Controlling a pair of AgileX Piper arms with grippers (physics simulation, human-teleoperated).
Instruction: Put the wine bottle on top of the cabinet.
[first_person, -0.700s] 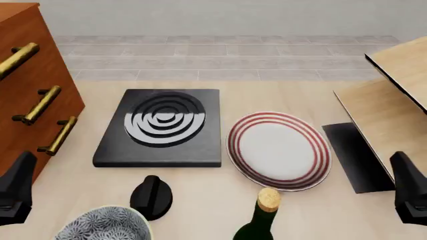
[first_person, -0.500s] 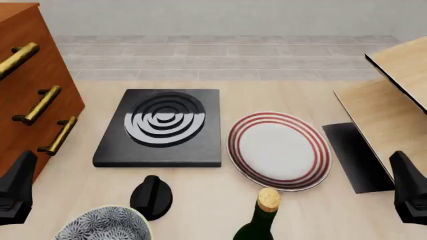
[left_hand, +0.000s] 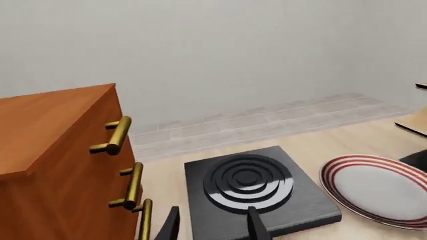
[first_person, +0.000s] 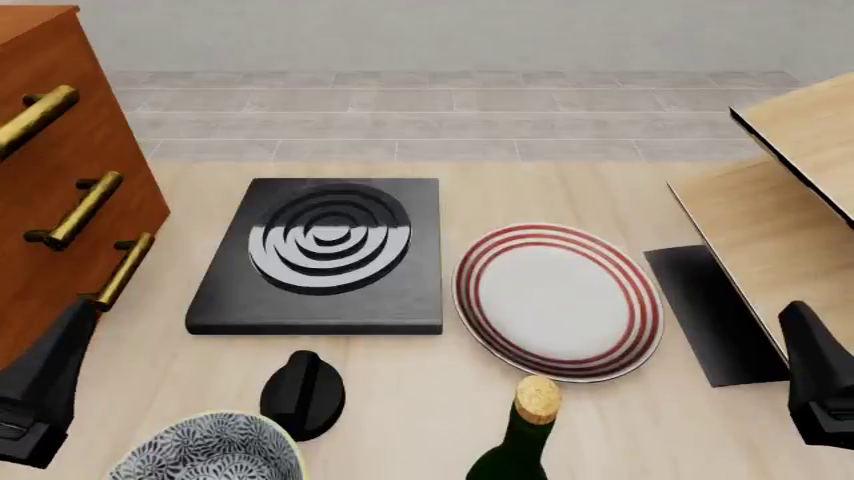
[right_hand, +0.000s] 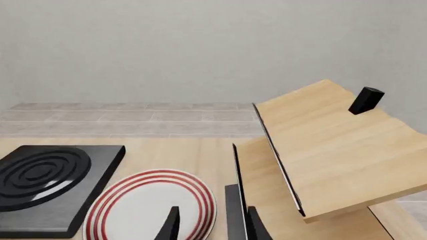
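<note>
The wine bottle (first_person: 529, 432) stands at the near edge of the table, only its tan cork and dark green neck showing in the front view. The reddish-brown cabinet (first_person: 54, 190) with brass handles rises at the far left, and the left wrist view shows its flat top (left_hand: 47, 122). My left gripper (first_person: 56, 368) sits low beside the cabinet's base, its fingers (left_hand: 257, 227) spread open and holding nothing. Near the right edge, my right gripper (first_person: 811, 362) is open too, with the fingers (right_hand: 171, 226) apart and nothing between them. Both grippers are well apart from the bottle.
A black burner plate (first_person: 320, 255) lies mid-table, with a red-ringed white plate (first_person: 558, 300) to its right. A small black knob (first_person: 303, 395) and a patterned bowl (first_person: 207, 452) sit near the front left. A pale wood shelf unit (first_person: 787, 200) fills the right side.
In the front view my left gripper has shifted a little to the right and forward, closer to the cabinet's lowest handle. The right gripper and the bottle have not moved.
</note>
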